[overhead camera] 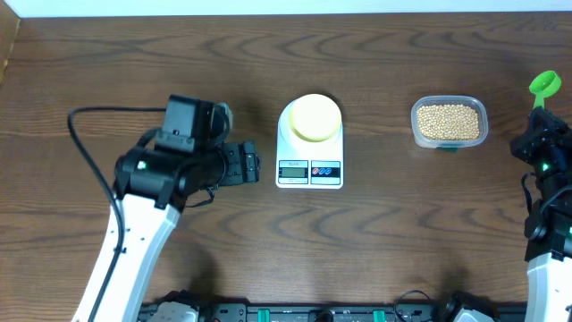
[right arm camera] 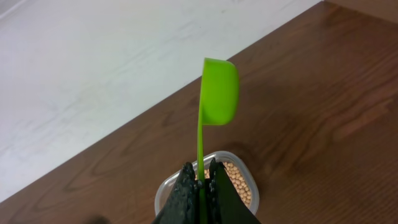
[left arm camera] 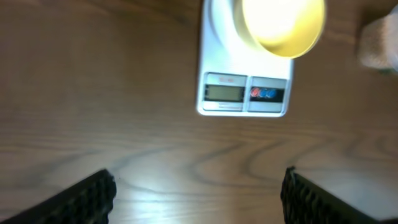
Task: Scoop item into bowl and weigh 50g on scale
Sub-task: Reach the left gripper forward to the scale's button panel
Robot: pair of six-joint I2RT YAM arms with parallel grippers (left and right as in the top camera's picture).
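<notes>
A pale yellow bowl (overhead camera: 315, 118) sits on the white scale (overhead camera: 309, 170) at mid table; both also show in the left wrist view, the bowl (left arm camera: 283, 25) on the scale (left arm camera: 244, 93). Tan beans (overhead camera: 449, 121) fill a clear plastic tub (overhead camera: 418, 134) to the right, also seen in the right wrist view (right arm camera: 239, 183). My right gripper (right arm camera: 200, 177) is shut on the handle of a green scoop (right arm camera: 219, 90), held up at the far right edge (overhead camera: 544, 85), right of the tub. My left gripper (left arm camera: 199, 193) is open and empty, just left of the scale.
The table's far edge runs behind the tub, with a white surface (right arm camera: 93, 74) beyond it. A black cable (overhead camera: 85, 143) loops left of the left arm. A tan blurred object (left arm camera: 379, 43) shows right of the scale in the left wrist view.
</notes>
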